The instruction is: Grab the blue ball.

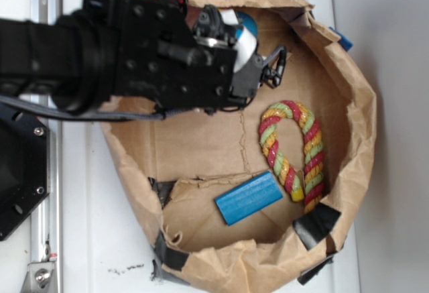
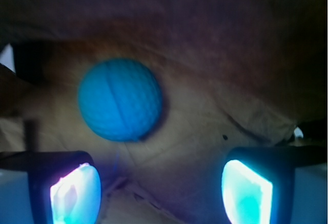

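The blue ball [image 2: 120,99] is a matte teal-blue with a dimpled texture and one faint seam line. Around it, the paper bag [image 1: 201,142] is plain tan-brown, patched with black tape. Inside the bag, the rope loop [image 1: 295,155] twists in red, yellow and green, and the block [image 1: 249,198] is solid blue.

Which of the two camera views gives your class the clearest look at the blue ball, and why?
The wrist view: the blue ball shows whole and unblocked, lying on brown paper ahead of the open gripper. The exterior view shows only a sliver of it past the arm.
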